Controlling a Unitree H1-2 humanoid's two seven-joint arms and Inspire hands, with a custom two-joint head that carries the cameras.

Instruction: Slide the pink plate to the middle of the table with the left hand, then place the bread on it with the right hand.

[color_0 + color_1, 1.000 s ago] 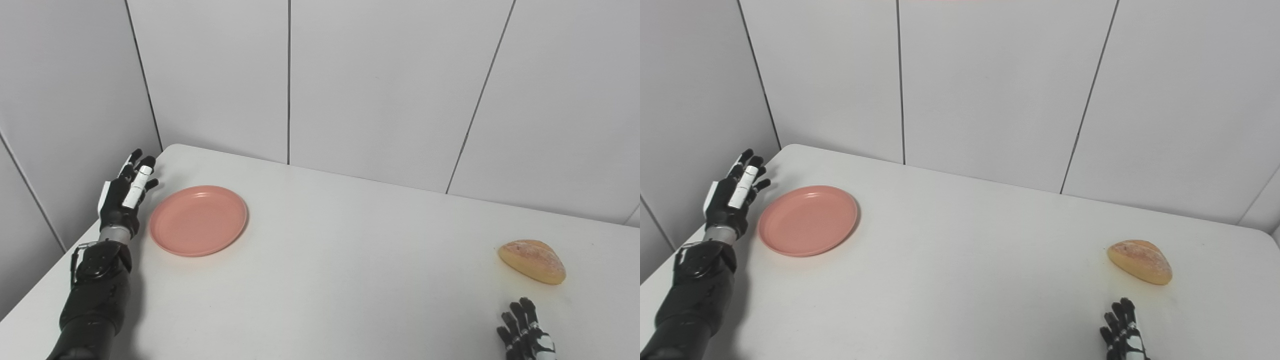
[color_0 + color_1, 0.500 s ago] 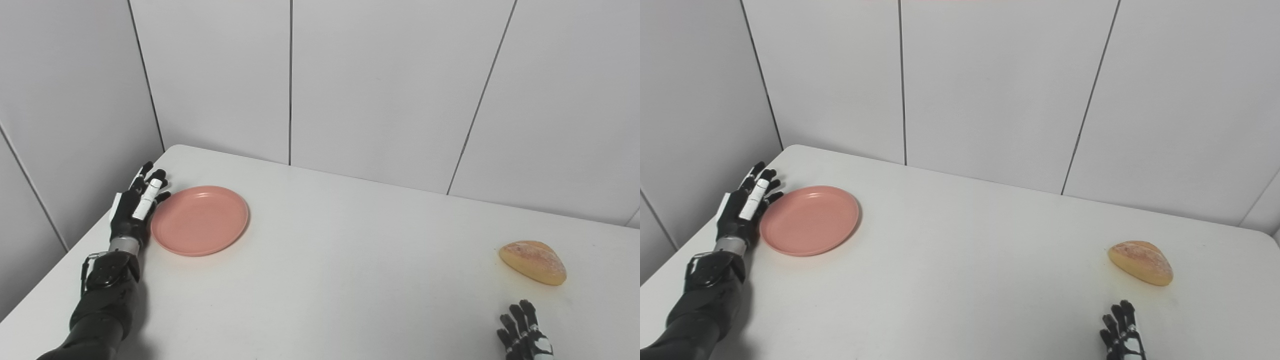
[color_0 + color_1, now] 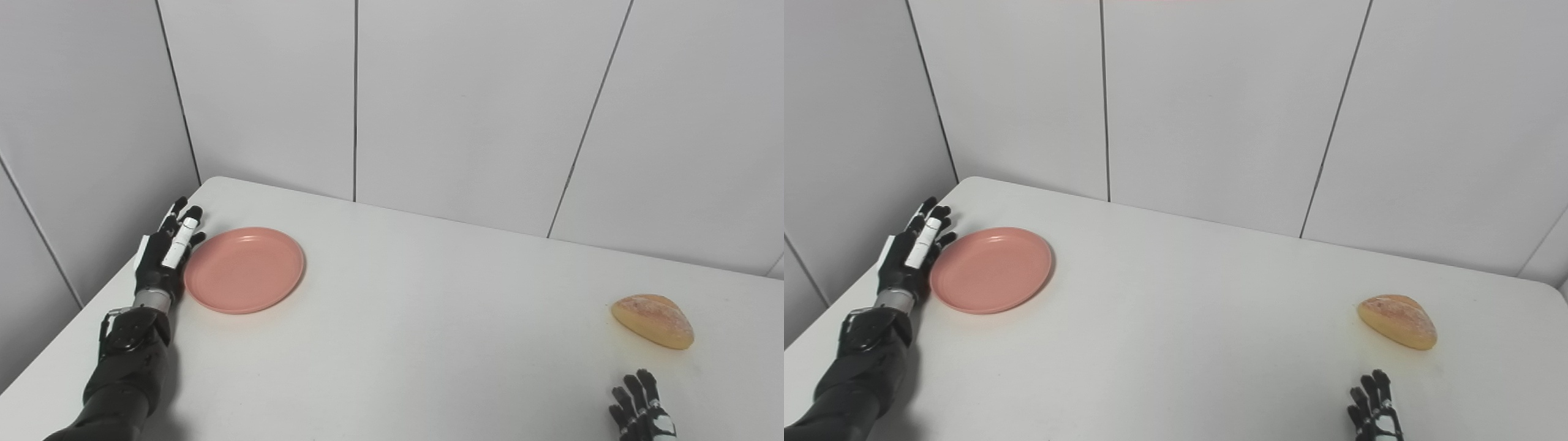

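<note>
The pink plate (image 3: 244,270) is round and shallow, with a low raised rim and a smooth salmon-pink surface. It lies flat on the white table (image 3: 398,318), near the far left corner, and nothing is on it. The bread (image 3: 652,321) is a small oval loaf, golden brown with a paler, lightly floured top. It lies directly on the table close to the right edge, well apart from the plate.

My left hand (image 3: 162,257) stands on its side just beside the left rim of the plate, between the plate and the left edge of the table. The palm faces the plate, and the fingers (image 3: 182,236) are straight, a little apart, and point toward the far edge. They are released and grasp nothing. The hand looks to be touching the rim, but I cannot tell this for sure. My left forearm comes up along the left edge of the table from the near corner.

My right hand (image 3: 1373,411) is low at the near edge, on the right side, just before the bread and not touching it. Only the upper part of it is visible. Its fingers point up and are spread, holding nothing.
</note>
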